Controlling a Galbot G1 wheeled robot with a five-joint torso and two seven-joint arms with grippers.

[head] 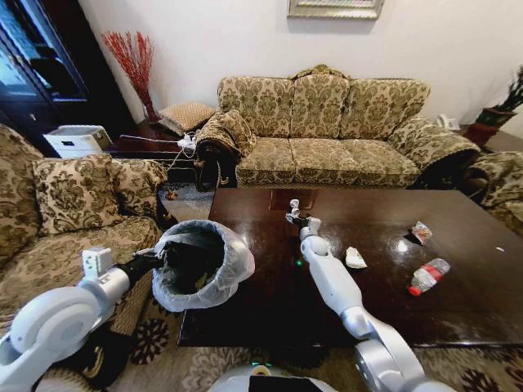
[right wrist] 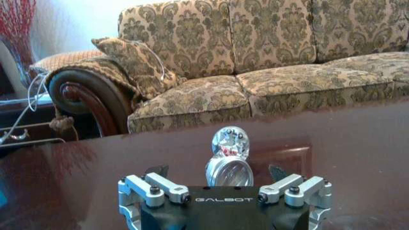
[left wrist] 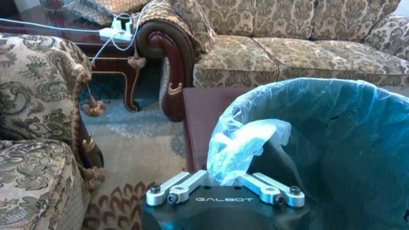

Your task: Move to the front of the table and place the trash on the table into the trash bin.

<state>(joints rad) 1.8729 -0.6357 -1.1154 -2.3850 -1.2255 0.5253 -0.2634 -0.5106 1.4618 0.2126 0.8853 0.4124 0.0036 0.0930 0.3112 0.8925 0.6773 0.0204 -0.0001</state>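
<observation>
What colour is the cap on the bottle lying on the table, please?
Red; the bottle shows best in the head view.

— Any room around the right gripper (head: 296, 217)?
— Bare table (head: 376, 286) on both sides of it; only the small clear cup (right wrist: 229, 158) sits between its spread fingers, sofa (head: 327, 131) well beyond.

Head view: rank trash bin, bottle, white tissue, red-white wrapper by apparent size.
1. trash bin
2. bottle
3. white tissue and red-white wrapper: look alike in size, and the wrapper lies farther off, so no ranking.
</observation>
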